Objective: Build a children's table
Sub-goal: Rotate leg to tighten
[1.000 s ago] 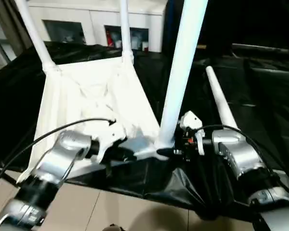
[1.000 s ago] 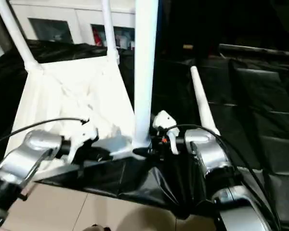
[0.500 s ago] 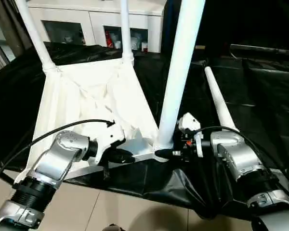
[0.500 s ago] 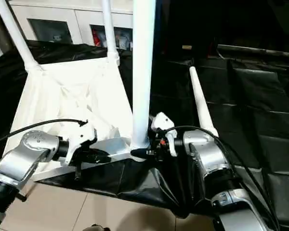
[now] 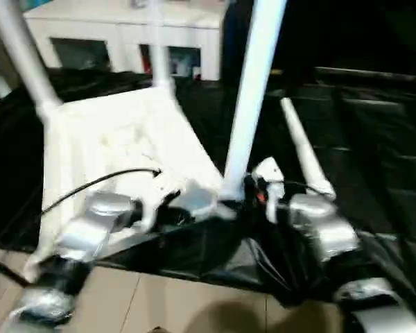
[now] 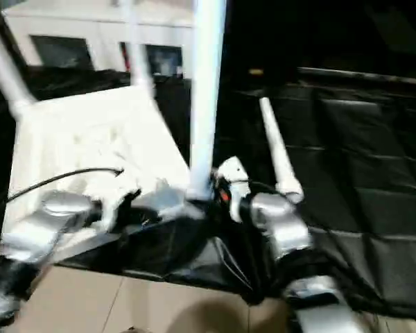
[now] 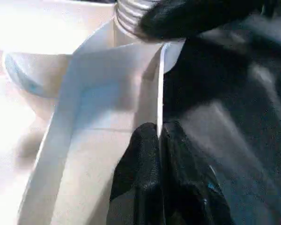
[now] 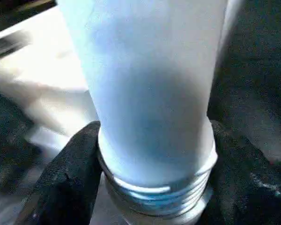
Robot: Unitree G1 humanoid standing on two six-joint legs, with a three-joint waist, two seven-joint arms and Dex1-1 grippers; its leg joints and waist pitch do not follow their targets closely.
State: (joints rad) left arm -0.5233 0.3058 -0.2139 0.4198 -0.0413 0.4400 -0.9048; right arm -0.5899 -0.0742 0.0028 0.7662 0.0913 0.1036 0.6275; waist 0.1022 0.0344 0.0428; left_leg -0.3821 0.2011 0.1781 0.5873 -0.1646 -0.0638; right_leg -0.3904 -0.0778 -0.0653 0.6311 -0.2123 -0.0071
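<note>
Small all-white plastic children's table lying upside down on a surface draped in black sheeting, ribbed underside up, two far round white tube legs already standing in their corners. Left gripper pressed together on the thin near rim of the table top, pinching it, judged to hold the top steady against turning. Right gripper with black fingers set on either side of the near upright white tube leg, closed around its threaded base just above the corner socket, judged to be the grip for screwing that leg home. Fourth white tube leg lying loose on the black sheeting, just beyond the right forearm, still to be fitted. White cabinet with glass-fronted compartments standing behind the surface, well apart from the work. Black cable looping over the left forearm, near the table top; possible snag. Tiled floor below the near edge.
</note>
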